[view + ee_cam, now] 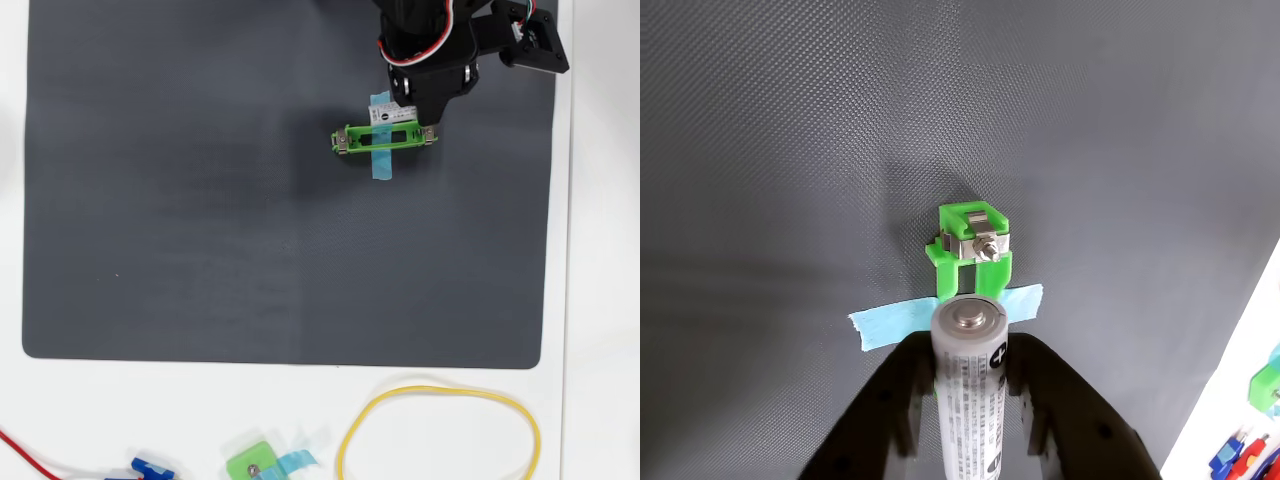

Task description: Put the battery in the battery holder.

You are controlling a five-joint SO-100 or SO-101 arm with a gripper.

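Gripping the battery (pixel 968 385), the gripper (pixel 970 400) hangs above the battery holder (pixel 384 137) (mat around bare)

The gripper (pixel 970 385) (black fingers (pixel 1065 400)) is clamped closed.

Even, bright light in both views; a soft shadow falls left of the battery holder (pixel 384 137) overhead. In the wrist view, the battery (pixel 969 390) looks slightly soft.

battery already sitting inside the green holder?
No, the wrist view shows the battery clamped between the jaws, above the battery holder.
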